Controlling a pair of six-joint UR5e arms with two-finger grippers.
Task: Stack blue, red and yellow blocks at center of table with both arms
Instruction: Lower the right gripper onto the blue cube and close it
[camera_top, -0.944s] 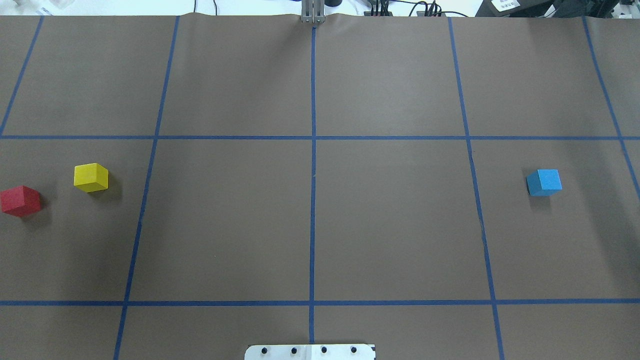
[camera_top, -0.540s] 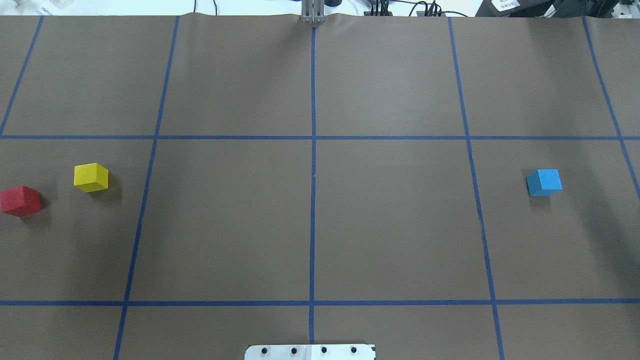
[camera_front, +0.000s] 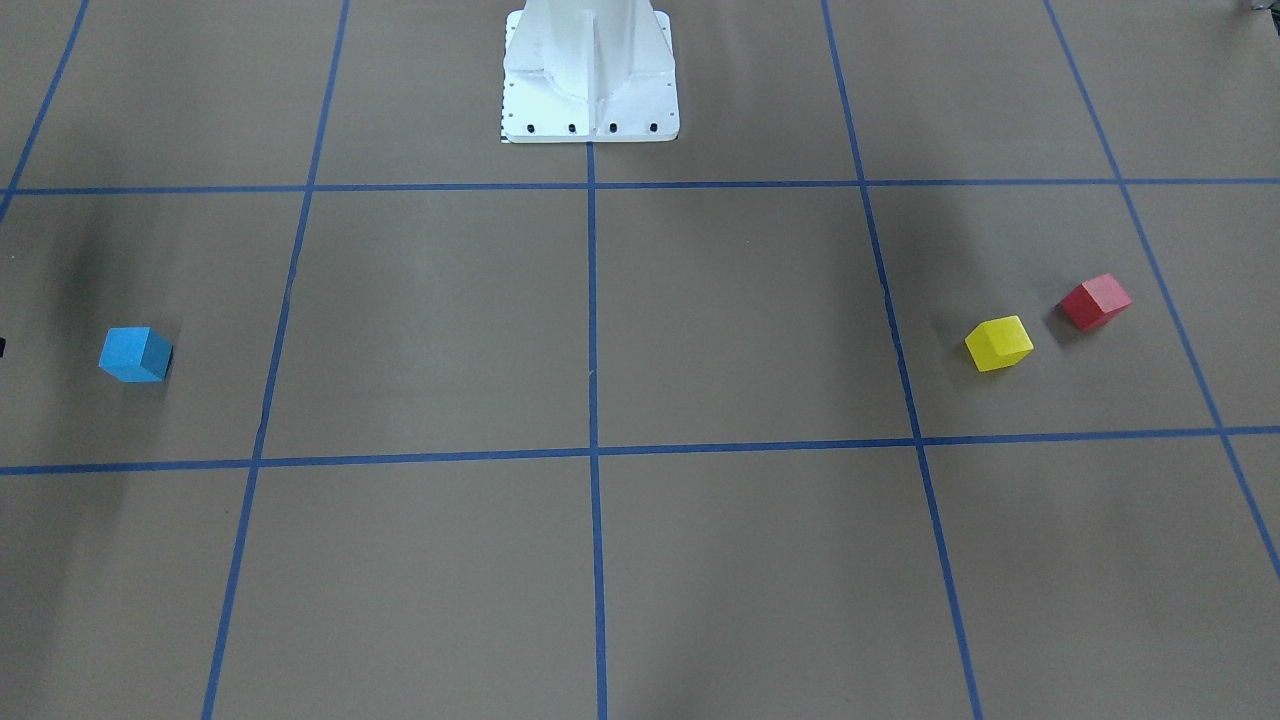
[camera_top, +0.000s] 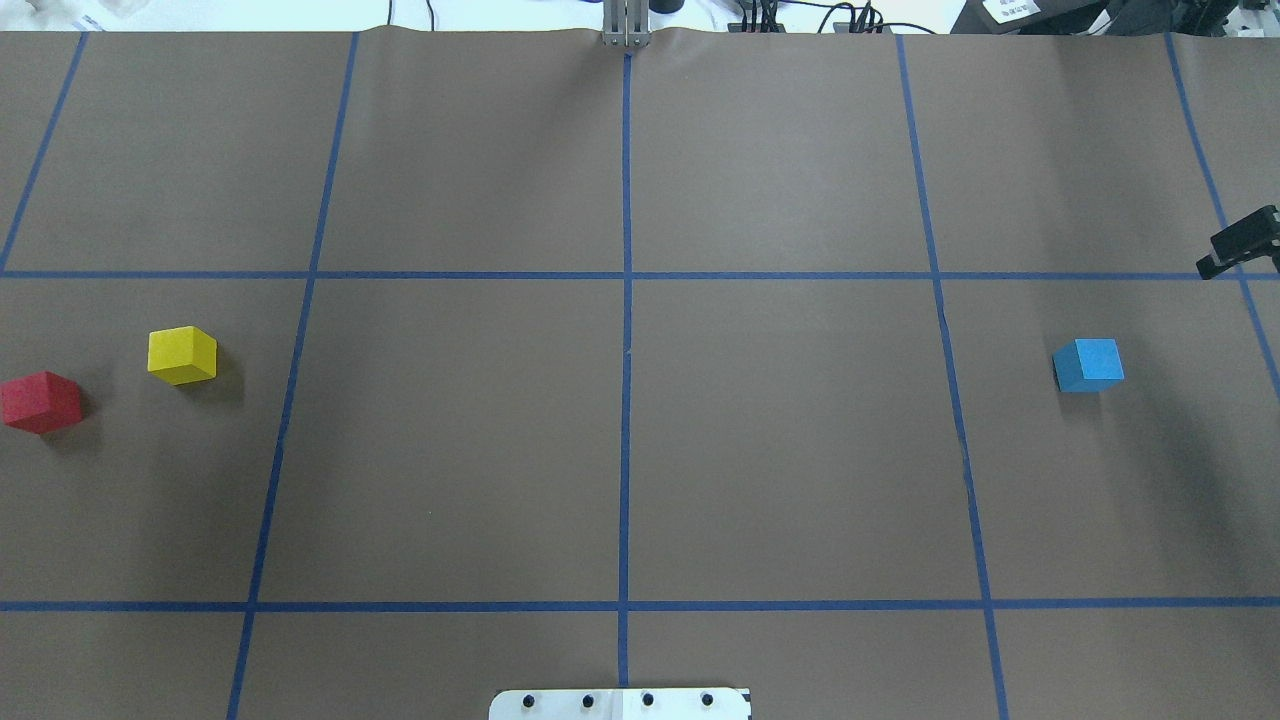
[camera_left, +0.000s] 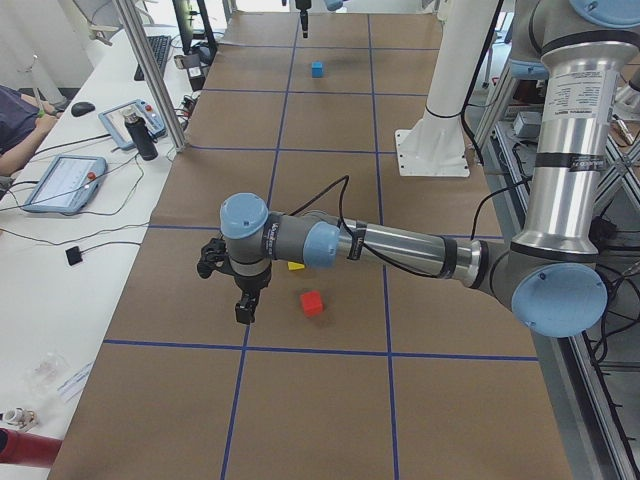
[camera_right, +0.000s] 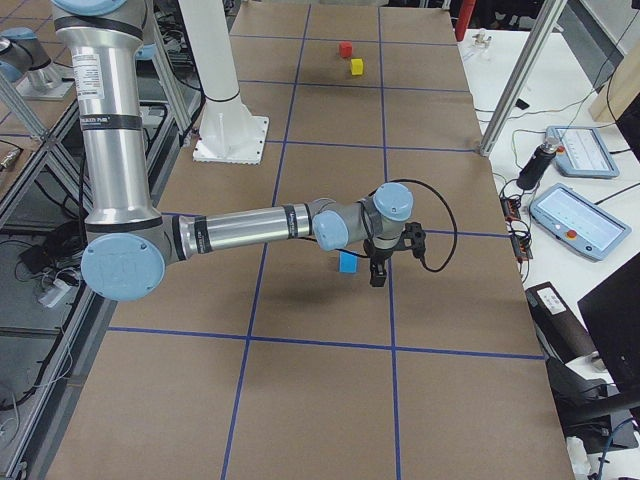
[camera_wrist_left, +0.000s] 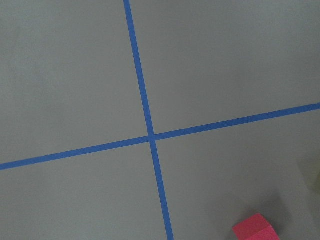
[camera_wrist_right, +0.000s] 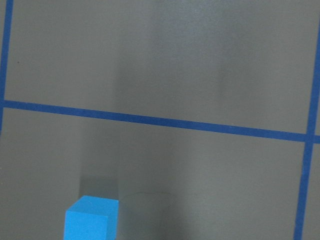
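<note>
Beginning the first pick, I am hovering the right hand (camera_right: 377, 277) near the blue block (camera_top: 1088, 364); centring above it comes next; I cannot tell how far the hand is open.

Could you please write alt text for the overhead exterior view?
Three blocks sit apart on a brown table gridded with blue tape: red block and yellow block at far left, blue block at right. A dark tip of the right arm shows at the right edge.
</note>
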